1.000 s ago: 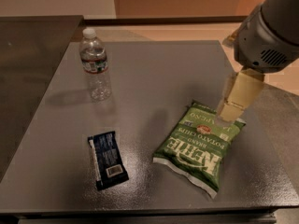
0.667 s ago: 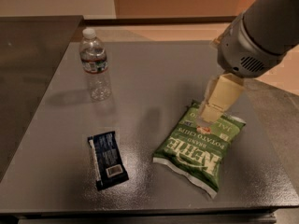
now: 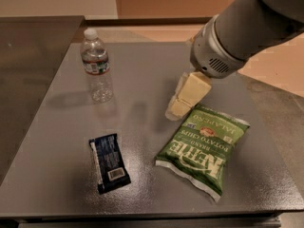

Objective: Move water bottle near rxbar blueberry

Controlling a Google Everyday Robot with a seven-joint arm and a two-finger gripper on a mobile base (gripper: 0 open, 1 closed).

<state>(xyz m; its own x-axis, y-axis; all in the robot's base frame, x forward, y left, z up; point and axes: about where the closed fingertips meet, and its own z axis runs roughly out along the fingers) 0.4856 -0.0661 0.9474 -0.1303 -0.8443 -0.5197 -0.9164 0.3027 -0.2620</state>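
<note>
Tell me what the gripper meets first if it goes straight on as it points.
Probably bare table, just left of the chip bag: the gripper points down-left above it. Depth is unclear; it may brush the bag.

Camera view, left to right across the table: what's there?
water bottle → rxbar blueberry → green chip bag. The gripper hangs at the bag's far-left end, overlapping its span, so it is left unranked.

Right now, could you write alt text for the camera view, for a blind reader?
The gripper hangs over the grey table beside the far edge of a green chip bag. The water bottle stands upright at the far left; the rxbar blueberry lies flat near the front, apart from it.
</note>
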